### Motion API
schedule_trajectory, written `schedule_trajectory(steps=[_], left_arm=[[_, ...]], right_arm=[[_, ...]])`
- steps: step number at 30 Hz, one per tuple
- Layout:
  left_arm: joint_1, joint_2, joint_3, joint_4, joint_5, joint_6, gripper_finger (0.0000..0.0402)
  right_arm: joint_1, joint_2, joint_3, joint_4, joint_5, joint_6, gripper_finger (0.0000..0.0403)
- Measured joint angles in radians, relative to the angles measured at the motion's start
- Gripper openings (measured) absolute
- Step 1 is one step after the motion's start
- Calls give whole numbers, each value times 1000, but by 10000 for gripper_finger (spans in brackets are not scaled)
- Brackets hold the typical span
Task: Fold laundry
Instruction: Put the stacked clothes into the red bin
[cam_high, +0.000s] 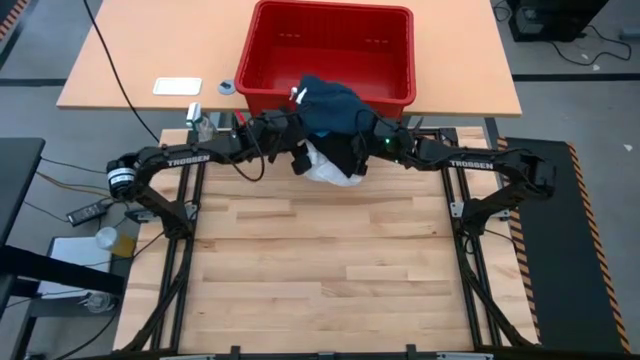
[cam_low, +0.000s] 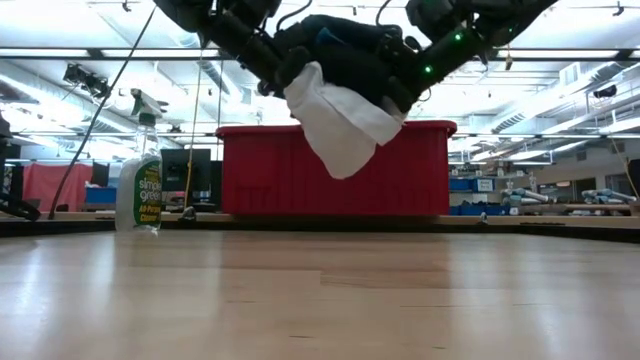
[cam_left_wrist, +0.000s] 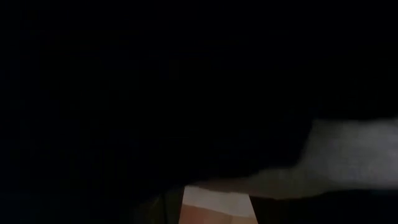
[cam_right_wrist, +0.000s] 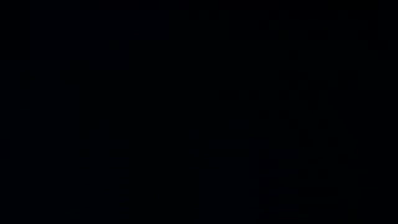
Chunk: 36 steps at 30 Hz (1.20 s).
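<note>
Both arms meet over the far edge of the table (cam_high: 300, 270), just before the red basket (cam_high: 330, 50), lifting a bundle of black cloth (cam_low: 345, 50) and white cloth (cam_low: 340, 125) in the air, though I cannot tell how open the buried left gripper (cam_high: 297, 140) and right gripper (cam_high: 362, 142) are.

Beyond my pale wood tabletop (cam_high: 330, 260) stands a second, tan table (cam_high: 150, 60) carrying a red basket (cam_high: 330, 50). Looking level across, I see a spray bottle (cam_low: 140, 185) beside it. Behind runs a wide room under long ceiling lights (cam_low: 60, 75).
</note>
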Motion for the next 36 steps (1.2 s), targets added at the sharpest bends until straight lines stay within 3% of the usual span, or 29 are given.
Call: schedule_trajectory(steps=[11, 20, 29, 36], left_arm=[[76, 1, 143, -69, 42, 49, 155], [189, 54, 279, -110, 154, 75, 155], [277, 213, 566, -245, 172, 179, 155], [406, 375, 834, -337, 303, 197, 155]], right_arm=[[-93, 2, 119, -4, -48, -65, 118], [-168, 20, 206, -6, -89, -89, 118], [-220, 218, 484, -64, -75, -90, 118], [-302, 361, 704, -124, -105, -98, 118]])
